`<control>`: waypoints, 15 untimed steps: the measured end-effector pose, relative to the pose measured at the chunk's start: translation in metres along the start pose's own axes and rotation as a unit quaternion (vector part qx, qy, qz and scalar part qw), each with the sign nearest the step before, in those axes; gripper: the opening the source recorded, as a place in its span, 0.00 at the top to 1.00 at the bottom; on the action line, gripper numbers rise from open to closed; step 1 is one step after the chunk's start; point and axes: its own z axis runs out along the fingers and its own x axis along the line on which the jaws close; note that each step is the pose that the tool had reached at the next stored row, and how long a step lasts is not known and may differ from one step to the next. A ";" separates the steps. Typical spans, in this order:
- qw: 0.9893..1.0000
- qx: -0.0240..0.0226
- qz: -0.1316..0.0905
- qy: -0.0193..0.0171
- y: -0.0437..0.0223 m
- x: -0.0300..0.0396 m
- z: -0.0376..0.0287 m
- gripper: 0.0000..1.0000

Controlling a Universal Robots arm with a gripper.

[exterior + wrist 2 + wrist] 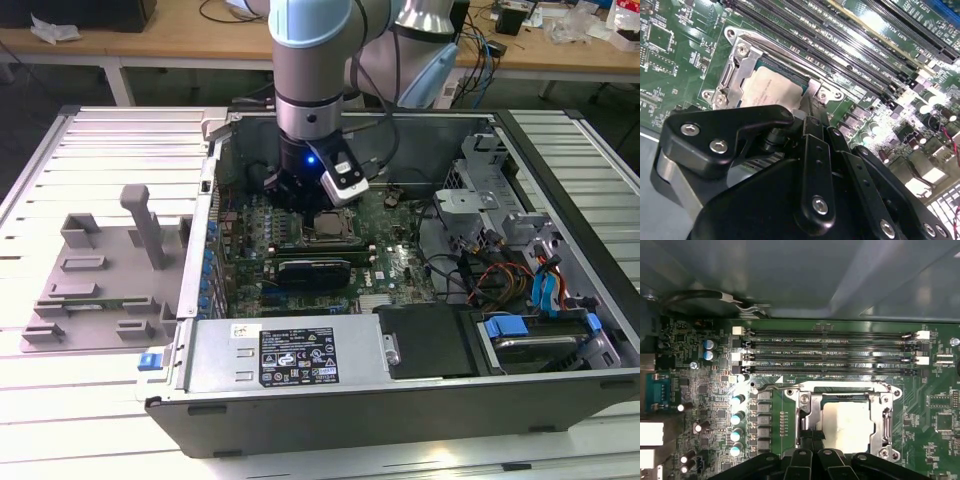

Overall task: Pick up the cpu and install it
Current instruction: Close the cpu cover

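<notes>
As it sits in the socket frame (805, 412), the cpu (847, 424) lies flat.

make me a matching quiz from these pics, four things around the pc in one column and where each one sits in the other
Things:
1. cpu
2. grey fixture
3. memory slots
4. blue drive caddy

Places:
a. long dark parallel rows next to the cpu
b. on the slatted table, outside the case, toward the exterior view's left
c. within the metal socket frame
d. in the case's corner toward the exterior view's right

Pairs: 1-c, 2-b, 3-a, 4-d
</notes>
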 end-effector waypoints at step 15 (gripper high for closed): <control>1.000 0.000 0.000 0.000 -0.0003 -0.0284 -0.0414 0.89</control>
